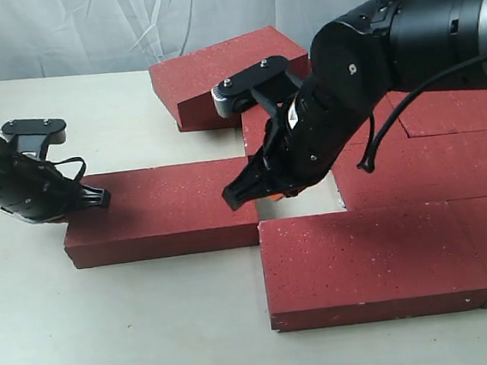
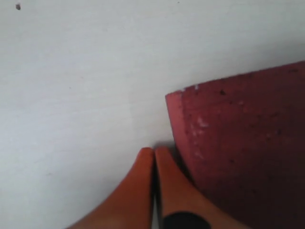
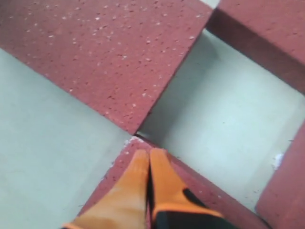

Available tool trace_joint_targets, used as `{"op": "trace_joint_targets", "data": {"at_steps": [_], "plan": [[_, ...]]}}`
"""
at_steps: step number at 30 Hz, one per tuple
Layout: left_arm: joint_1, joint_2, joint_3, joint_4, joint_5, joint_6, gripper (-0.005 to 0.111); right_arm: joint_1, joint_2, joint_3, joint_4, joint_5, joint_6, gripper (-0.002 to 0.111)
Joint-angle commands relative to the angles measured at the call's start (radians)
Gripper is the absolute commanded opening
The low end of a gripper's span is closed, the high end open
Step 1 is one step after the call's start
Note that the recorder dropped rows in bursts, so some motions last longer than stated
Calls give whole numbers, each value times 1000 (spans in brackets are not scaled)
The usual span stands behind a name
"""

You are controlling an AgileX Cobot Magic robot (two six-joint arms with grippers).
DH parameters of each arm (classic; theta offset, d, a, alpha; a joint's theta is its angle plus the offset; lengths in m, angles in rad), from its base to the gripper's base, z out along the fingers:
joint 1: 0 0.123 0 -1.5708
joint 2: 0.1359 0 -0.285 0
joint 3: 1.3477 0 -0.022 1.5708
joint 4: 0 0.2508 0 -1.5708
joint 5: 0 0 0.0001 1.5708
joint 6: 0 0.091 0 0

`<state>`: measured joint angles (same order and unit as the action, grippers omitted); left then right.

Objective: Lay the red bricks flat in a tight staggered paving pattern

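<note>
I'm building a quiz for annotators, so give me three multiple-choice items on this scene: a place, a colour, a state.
1. Where is the left pincer? A. raised high above everything B. at the left end of the leftmost brick C. far over on the right
2. What colour are the pincer fingers? A. blue B. white C. orange
3. How is the right pincer? A. shut, holding nothing B. wide open C. clamped on a brick
Answers: B, the exterior view shows it there; C, both wrist views show orange; A, its fingers meet with nothing between.
</note>
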<state>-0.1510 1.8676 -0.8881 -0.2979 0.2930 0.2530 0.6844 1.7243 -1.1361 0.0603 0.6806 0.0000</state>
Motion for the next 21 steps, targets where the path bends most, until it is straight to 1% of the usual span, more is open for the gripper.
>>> {"op": "trace_joint_targets", "data": {"at_steps": [1, 4, 7, 15, 21], "plan": [[32, 5, 1, 10, 0, -19, 0, 32, 27, 5, 70, -19, -57, -1], [59, 5, 1, -6, 3, -19, 0, 57, 53, 5, 70, -28, -57, -1], [69, 5, 1, -31, 9, -19, 0, 75, 83, 5, 74, -48, -59, -1], [59, 5, 1, -63, 13, -17, 0, 84, 143, 5, 58, -129, -59, -1], [59, 5, 1, -77, 11, -17, 0, 84, 168, 5, 48, -140, -59, -1]]}}
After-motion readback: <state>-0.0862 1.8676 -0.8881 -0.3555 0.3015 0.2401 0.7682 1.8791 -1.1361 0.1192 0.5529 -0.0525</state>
